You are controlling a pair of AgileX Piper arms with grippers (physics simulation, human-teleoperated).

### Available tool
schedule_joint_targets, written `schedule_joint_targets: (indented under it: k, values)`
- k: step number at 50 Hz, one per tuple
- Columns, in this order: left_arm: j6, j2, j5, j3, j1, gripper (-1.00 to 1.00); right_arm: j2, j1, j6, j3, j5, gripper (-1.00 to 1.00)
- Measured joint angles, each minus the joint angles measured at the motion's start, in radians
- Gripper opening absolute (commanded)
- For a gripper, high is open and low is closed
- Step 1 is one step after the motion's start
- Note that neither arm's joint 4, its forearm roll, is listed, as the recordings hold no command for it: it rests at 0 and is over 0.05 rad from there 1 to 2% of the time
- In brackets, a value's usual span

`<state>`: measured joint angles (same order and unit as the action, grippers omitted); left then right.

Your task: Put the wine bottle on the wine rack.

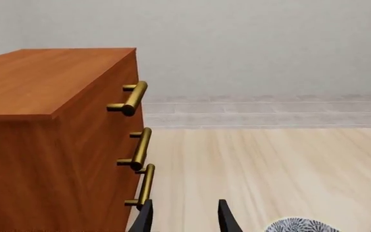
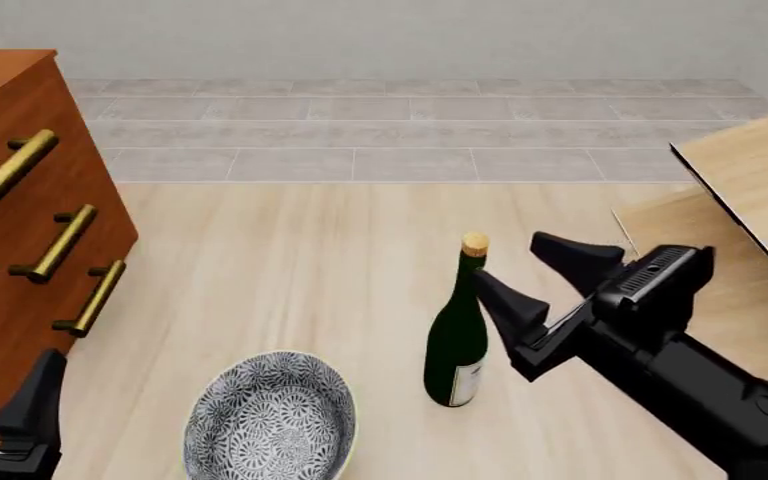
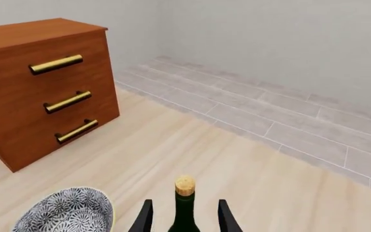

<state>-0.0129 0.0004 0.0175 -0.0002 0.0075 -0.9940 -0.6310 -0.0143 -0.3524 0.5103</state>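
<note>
The wine bottle [image 2: 458, 340] stands upright on the pale wood surface [image 2: 317, 260], near the middle, cork up and label low. The right gripper [image 2: 544, 270] is spread open at neck height, its two fingers straddling the neck in the right wrist view without visibly touching it. The main risk, as I judge it, is the height of the hold: closing on the slim neck of a tall bottle leaves the heavy body free to swing, or a finger nudging the neck off centre could tip it over. A fall toward the patterned bowl [image 2: 272, 420], which sits near on the bottle's left, would strike it. The wine rack [image 2: 744, 190] rises at the right edge, its slanted boards close beside the right arm, so room to lift there looks tight. The drawer cabinet [image 2: 24, 250] stands well apart on the left; open surface lies beyond. The left gripper [image 1: 184, 220] is open, holding nothing.
</note>
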Motion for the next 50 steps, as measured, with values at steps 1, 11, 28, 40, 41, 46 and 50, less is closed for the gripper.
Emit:
schedule_joint_targets:
  k: [1,11,28,40,41,46,50]
  values:
    - [0.001,0.0,0.0,0.0,0.0,1.0,-0.005,0.0,0.001,0.0,0.004,1.0]
    - [0.004,0.0,0.001,0.0,0.006,1.0,-0.052,-0.003,0.005,-0.006,0.042,1.0]
    - [0.008,0.0,0.001,0.0,0.015,1.0,-0.129,-0.005,0.003,-0.018,0.096,1.0]
    - [0.01,0.0,0.001,0.0,0.018,1.0,-0.174,-0.005,0.004,-0.024,0.123,1.0]
    - [0.011,0.0,0.001,0.0,0.019,1.0,-0.177,-0.005,0.004,-0.025,0.125,1.0]
    - [0.011,0.0,0.003,0.0,0.018,1.0,-0.193,-0.004,0.005,-0.027,0.136,1.0]
    - [0.012,0.0,0.003,0.0,0.019,1.0,-0.205,-0.003,0.007,-0.03,0.143,1.0]
